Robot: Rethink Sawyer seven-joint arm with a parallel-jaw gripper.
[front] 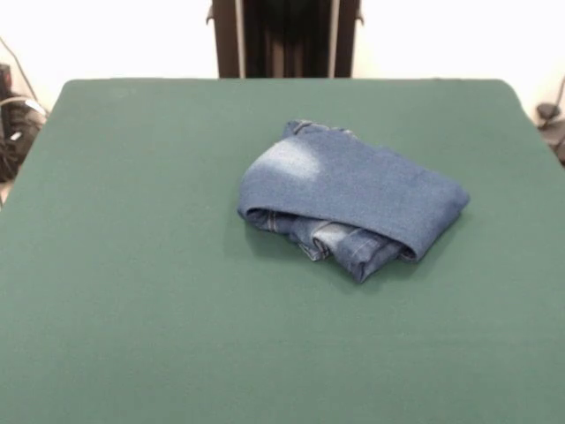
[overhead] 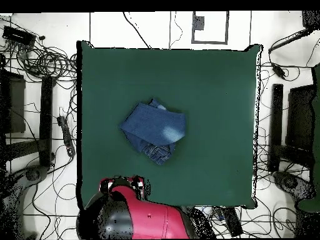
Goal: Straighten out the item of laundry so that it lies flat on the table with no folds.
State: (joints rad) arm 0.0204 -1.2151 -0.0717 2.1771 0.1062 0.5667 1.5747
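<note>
The blue denim jeans [front: 353, 199] lie folded over in a bundle a little right of the middle of the dark green table [front: 132, 291]. A faded whitish patch shows on the top layer. Hems and seams stick out from under the fold on the near side. In the overhead view the jeans [overhead: 153, 128] sit near the centre of the table [overhead: 219, 94]. The red and black arm [overhead: 144, 219] is drawn back at the table's edge by the base. My gripper [overhead: 124, 184] shows only as a small end piece there, well apart from the jeans. It is out of the front view.
The robot's dark pedestal [front: 282, 40] stands behind the table's far edge. Cables and equipment [overhead: 44, 69] lie on the floor round the table, with more at the left [front: 13, 124] and right [front: 552, 119] edges of the front view.
</note>
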